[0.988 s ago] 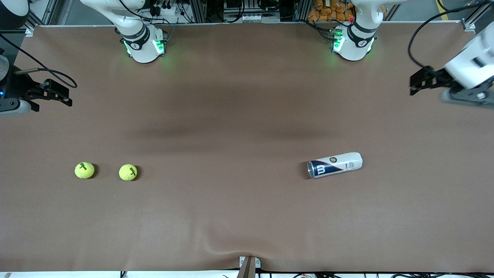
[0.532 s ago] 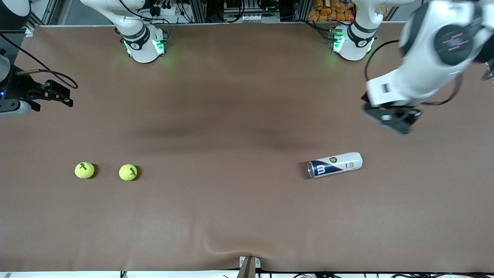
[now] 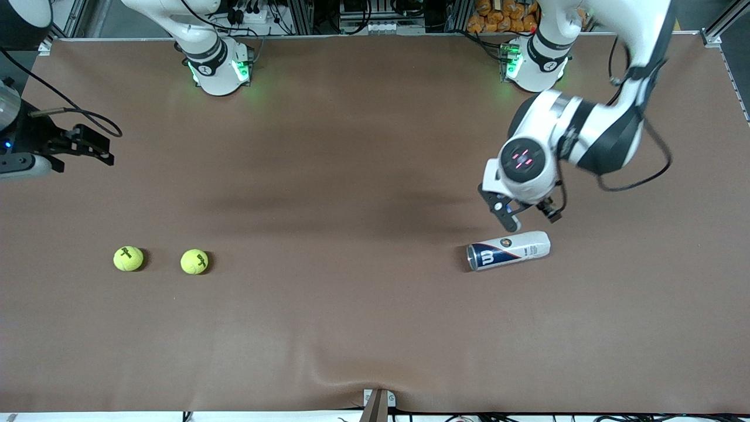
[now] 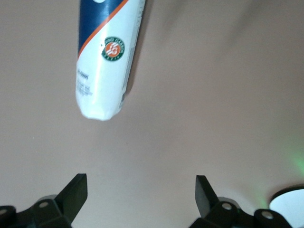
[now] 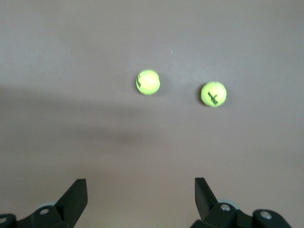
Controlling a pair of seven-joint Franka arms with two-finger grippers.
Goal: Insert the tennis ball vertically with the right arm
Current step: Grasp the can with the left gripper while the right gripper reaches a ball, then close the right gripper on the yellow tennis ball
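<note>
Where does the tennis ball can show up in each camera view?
Front view: the tennis ball can lies on its side, toward the left arm's end of the table, just below the left gripper.
Left wrist view: can at top.
Right wrist view: not in it.
Shared landmark: the brown table.

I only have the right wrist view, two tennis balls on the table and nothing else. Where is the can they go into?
Observer: The can lies on its side toward the left arm's end of the table, apart from both tennis balls.
Operator: Is the left arm near it?
Observer: Yes, the left gripper hangs above the table beside the can, jaws open, not touching it.
Operator: Which end of the can faces the balls?
Observer: The dark-rimmed end points toward the right arm's end of the table; the white rounded end shows in the left wrist view.
</note>
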